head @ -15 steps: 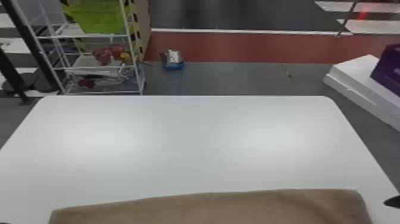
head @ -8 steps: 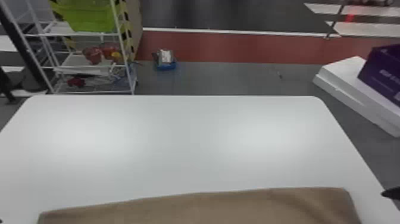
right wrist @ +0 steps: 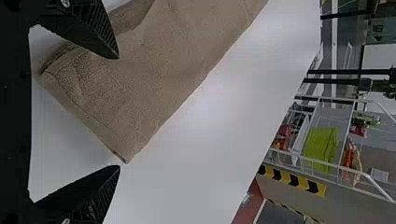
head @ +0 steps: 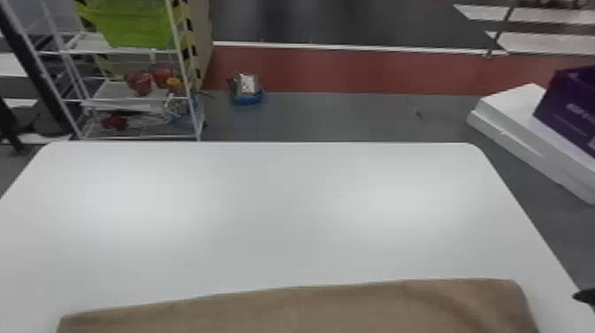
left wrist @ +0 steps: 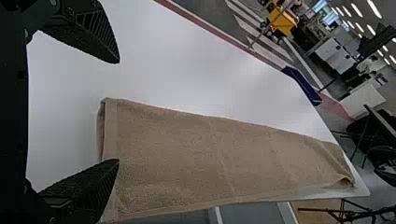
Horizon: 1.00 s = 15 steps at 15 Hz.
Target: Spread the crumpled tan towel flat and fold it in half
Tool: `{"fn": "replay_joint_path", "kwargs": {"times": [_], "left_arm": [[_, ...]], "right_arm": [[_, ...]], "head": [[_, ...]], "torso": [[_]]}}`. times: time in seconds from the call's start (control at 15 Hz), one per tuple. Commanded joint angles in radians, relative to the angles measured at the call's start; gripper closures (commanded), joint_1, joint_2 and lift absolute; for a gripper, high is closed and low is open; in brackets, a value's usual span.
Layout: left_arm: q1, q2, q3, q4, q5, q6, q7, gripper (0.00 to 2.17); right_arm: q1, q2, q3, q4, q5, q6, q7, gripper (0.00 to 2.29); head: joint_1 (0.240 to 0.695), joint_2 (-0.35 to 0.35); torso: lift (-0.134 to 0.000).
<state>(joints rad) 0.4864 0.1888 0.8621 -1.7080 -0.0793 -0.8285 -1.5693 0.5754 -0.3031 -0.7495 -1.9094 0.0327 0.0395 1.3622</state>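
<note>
The tan towel (head: 301,310) lies as a long folded strip along the near edge of the white table (head: 274,212). At the right edge of the head view is the tip of my right gripper (head: 585,296), beside the towel's right end. In the left wrist view my left gripper (left wrist: 119,111) is open at one short end of the towel (left wrist: 187,154), holding nothing. My right gripper (right wrist: 119,112) is also open in the right wrist view, its fingers either side of a towel corner (right wrist: 116,144). Some creases and a slightly lifted layer show at that end.
Beyond the table stands a white wire shelf (head: 146,99) with a green bin (head: 133,24). A purple box (head: 571,110) rests on white slabs (head: 531,137) to the right. A small blue item (head: 247,95) is on the floor.
The head view has shifted slightly, so the table, towel and room appear farther left. The towel's shape looks the same, and the right gripper's tip remains by its right end.
</note>
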Motion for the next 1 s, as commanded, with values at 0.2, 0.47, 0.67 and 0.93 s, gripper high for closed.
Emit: {"fn": "replay_joint_path", "kwargs": {"times": [0.2,0.47,0.67,0.93], "left_arm": [[0.000,-0.003,0.000,0.002,-0.002,-0.001,-0.011,0.15],[0.000,-0.003,0.002,0.002,-0.004,-0.004,-0.011,0.15],[0.000,-0.003,0.000,0.002,-0.005,-0.004,-0.011,0.15],[0.000,-0.003,0.000,0.002,-0.010,-0.004,-0.011,0.15]], "right_arm": [[0.001,0.004,-0.001,0.021,-0.002,-0.037,0.005,0.04],[0.001,0.004,0.001,0.024,-0.002,-0.040,0.005,0.04],[0.001,0.004,0.001,0.024,-0.002,-0.040,0.005,0.04],[0.000,0.004,0.004,0.024,-0.002,-0.040,0.005,0.04]], "head": [[0.695,-0.065],[0.695,-0.063],[0.695,-0.062],[0.695,-0.062]], "torso": [[-0.123],[-0.123],[-0.123],[-0.123]]}}
